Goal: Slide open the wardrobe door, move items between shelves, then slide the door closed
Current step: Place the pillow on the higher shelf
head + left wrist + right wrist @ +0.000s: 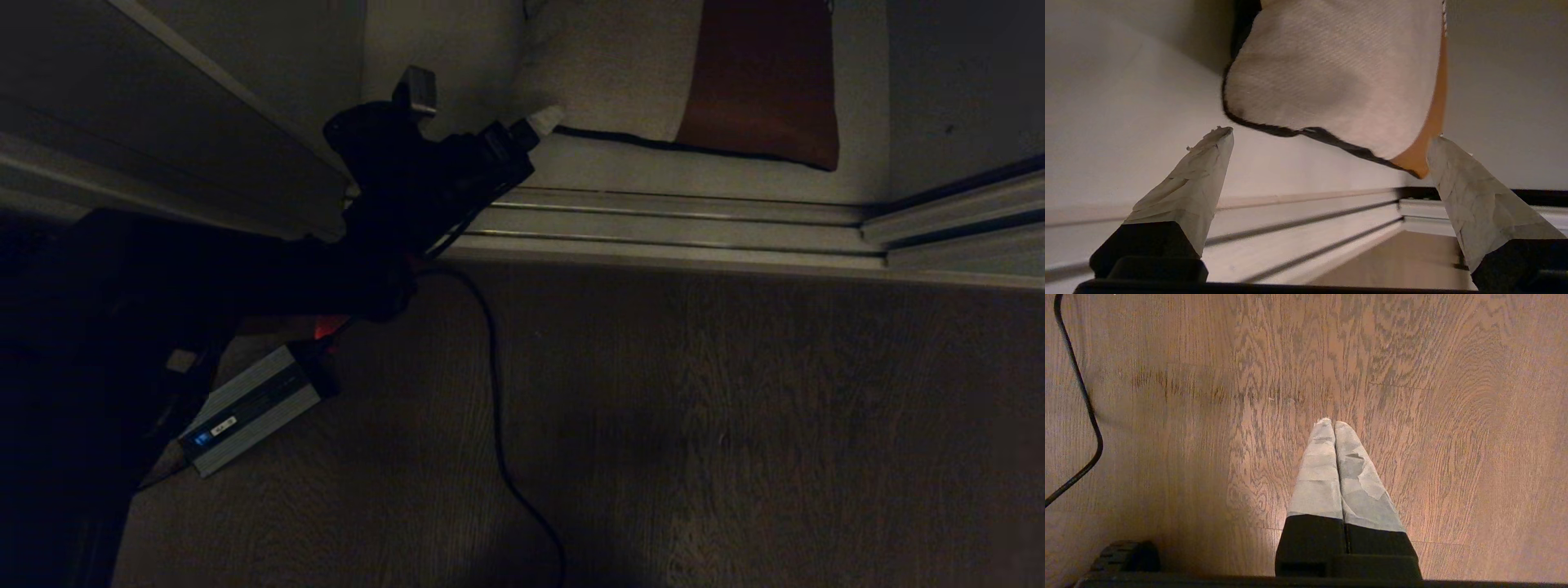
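One cushion (678, 77) lies on one shelf (718, 175), and in front of it runs one ribbed floor track (669, 224) — with two dark grooves countable in the left wrist view. Two grippers show: the left gripper (1327, 143) with two taped fingers (1196, 183) spread apart, the right gripper (1334, 424) with two pressed together. On the wooden floor (735, 425) lie one black cable (498, 408) and one silver box (249, 408) — nothing else countable.

No readable text; the small label on the grey box (249, 406) is illegible
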{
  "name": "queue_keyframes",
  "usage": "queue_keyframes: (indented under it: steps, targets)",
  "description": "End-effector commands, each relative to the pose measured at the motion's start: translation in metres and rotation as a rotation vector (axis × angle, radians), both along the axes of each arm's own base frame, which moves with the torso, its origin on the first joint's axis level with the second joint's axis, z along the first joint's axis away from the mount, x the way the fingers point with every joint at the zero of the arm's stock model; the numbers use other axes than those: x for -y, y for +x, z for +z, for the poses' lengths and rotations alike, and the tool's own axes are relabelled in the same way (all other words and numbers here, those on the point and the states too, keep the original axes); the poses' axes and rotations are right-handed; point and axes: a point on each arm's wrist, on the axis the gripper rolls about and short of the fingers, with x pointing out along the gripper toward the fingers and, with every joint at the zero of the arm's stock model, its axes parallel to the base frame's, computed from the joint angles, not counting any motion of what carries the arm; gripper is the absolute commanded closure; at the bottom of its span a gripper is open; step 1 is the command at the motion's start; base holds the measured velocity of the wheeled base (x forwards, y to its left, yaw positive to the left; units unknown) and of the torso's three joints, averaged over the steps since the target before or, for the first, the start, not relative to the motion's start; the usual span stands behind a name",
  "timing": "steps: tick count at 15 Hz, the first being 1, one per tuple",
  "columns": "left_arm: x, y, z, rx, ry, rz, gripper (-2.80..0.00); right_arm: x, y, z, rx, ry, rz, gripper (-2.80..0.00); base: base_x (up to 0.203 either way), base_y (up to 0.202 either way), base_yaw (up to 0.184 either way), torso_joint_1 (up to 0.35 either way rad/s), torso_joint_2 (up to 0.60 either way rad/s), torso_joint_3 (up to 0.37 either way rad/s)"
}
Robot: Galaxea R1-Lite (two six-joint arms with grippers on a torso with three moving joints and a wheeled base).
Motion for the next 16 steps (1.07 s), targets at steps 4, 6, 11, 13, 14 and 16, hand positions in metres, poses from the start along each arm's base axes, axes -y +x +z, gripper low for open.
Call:
queue_keyframes:
  steps: [4, 6, 11, 13, 14, 16]
  targets:
    - [0.004, 0.011, -0.017, 0.061, 0.046, 0.039, -2.8, 0.0, 0.0, -0.001, -0.003, 0.0, 0.0, 0.0, 0.0, 0.0, 0.0, 0.0, 0.0, 0.0]
    - [0.002, 0.017, -0.019, 0.103, 0.081, 0.076, -2.8, 0.0, 0.0, -0.001, -0.001, 0.0, 0.0, 0.0, 0.0, 0.0, 0.0, 0.0, 0.0, 0.0]
    - [-0.007, 0.025, -0.015, 0.179, 0.066, 0.118, -2.8, 0.0, 0.0, -0.001, -0.001, 0.0, 0.0, 0.0, 0.0, 0.0, 0.0, 0.0, 0.0, 0.0]
    - [-0.007, 0.025, -0.015, 0.195, 0.054, 0.115, -2.8, 0.0, 0.0, -0.001, -0.002, 0.0, 0.0, 0.0, 0.0, 0.0, 0.0, 0.0, 0.0, 0.0]
    - [-0.007, 0.025, -0.014, 0.202, 0.051, 0.114, -2.8, 0.0, 0.0, -0.001, -0.001, 0.0, 0.0, 0.0, 0.0, 0.0, 0.0, 0.0, 0.0, 0.0]
    - [-0.006, 0.025, -0.013, 0.209, 0.049, 0.114, -2.8, 0.0, 0.0, -0.001, -0.001, 0.0, 0.0, 0.0, 0.0, 0.0, 0.0, 0.0, 0.0, 0.0]
